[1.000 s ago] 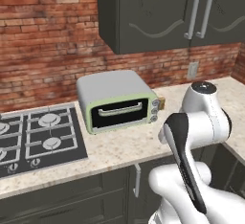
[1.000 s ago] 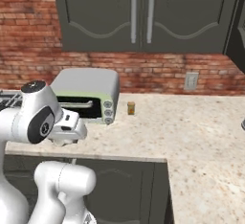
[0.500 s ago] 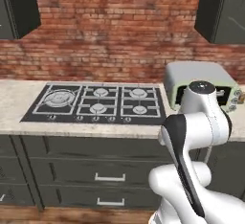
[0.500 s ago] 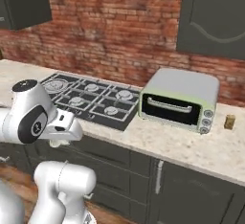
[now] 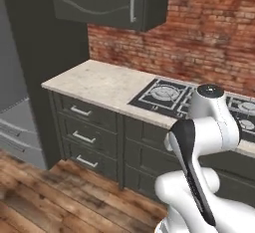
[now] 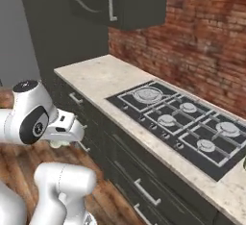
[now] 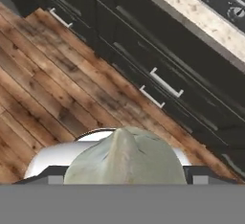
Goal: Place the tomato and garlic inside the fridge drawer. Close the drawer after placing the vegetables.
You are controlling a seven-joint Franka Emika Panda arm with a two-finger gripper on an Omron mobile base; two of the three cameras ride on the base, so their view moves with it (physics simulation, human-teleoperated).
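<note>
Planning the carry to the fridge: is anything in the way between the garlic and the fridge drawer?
I cannot tell. The garlic sits in the gripper above bare wood floor, beside the lower cabinets. The fridge drawer isn't in view, so the rest of the path can't be judged.

Garlic: whitish-grey bulb, tip up, held in claw.

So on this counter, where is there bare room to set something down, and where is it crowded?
The bare patch is the pale counter between its free end by the tall dark panel and the stove, under the wall cabinet. The stove's burners crowd the rest. The pincer holds the garlic.
</note>
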